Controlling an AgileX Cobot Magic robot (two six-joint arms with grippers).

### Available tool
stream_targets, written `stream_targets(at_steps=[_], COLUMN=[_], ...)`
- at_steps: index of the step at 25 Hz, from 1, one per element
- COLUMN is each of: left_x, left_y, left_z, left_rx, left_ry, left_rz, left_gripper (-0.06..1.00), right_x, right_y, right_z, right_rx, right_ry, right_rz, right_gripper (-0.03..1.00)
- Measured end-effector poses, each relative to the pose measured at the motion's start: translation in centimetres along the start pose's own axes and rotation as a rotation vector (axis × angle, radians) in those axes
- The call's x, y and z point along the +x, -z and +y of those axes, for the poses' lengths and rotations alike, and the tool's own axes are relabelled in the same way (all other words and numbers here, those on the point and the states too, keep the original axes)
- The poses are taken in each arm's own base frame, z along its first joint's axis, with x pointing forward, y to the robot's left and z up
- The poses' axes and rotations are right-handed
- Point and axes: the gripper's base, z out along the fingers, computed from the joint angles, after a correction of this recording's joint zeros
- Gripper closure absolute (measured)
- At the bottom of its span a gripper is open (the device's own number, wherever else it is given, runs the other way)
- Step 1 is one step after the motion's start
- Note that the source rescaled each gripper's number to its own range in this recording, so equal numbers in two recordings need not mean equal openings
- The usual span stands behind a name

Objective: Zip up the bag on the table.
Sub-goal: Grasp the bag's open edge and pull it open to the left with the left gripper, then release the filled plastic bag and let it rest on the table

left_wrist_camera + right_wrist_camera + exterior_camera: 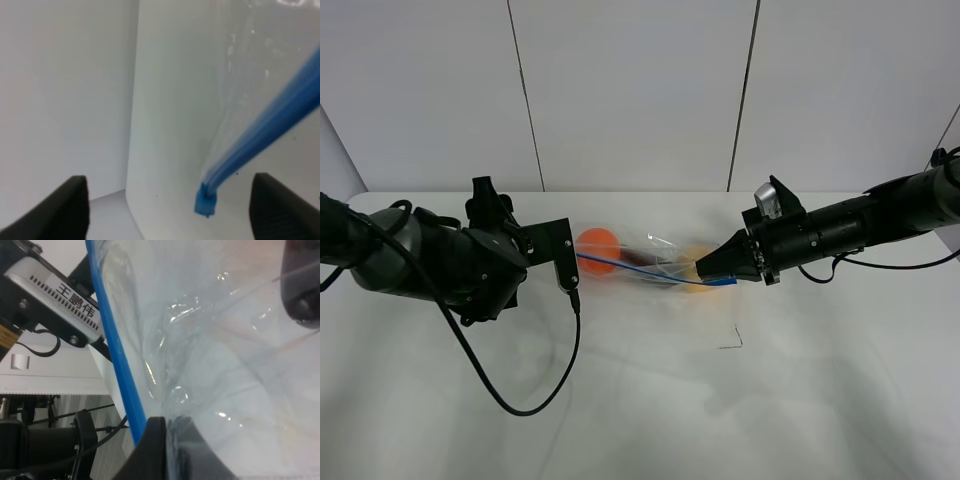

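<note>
The clear crinkly bag [655, 262] lies on the white table [650, 400] between my two arms, with something orange [597, 243] showing through at its left end. Its blue zip strip [620, 266] runs along the near edge. My left gripper [568, 270] is open at the bag's left end. In the left wrist view the strip's end [206, 202] sits loose between the two spread fingertips [65, 210]. My right gripper [712, 268] is shut on the bag's right end. The right wrist view shows the plastic [210, 365] and the strip [115, 340] close up.
A black cable [520, 400] loops from the left arm onto the table in front. A small dark mark [730, 345] lies in front of the bag. White wall panels stand behind the table's far edge.
</note>
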Motion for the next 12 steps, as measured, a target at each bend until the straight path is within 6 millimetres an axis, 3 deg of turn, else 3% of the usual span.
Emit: stream_targets(at_steps=[9,12], left_x=[0.11,0.11], left_y=[0.0,0.0], left_z=[-0.01,-0.01], left_rx=[0.001,0.003], left_ry=[0.026,0.041], left_rz=[0.012,0.014], left_gripper=[0.21,0.14], right_x=[0.01,0.01], right_y=[0.0,0.0], right_z=[0.0,0.0], right_rx=[0.001,0.001], right_ry=[0.0,0.0], right_rz=[0.001,0.001], right_gripper=[0.97,0.97])
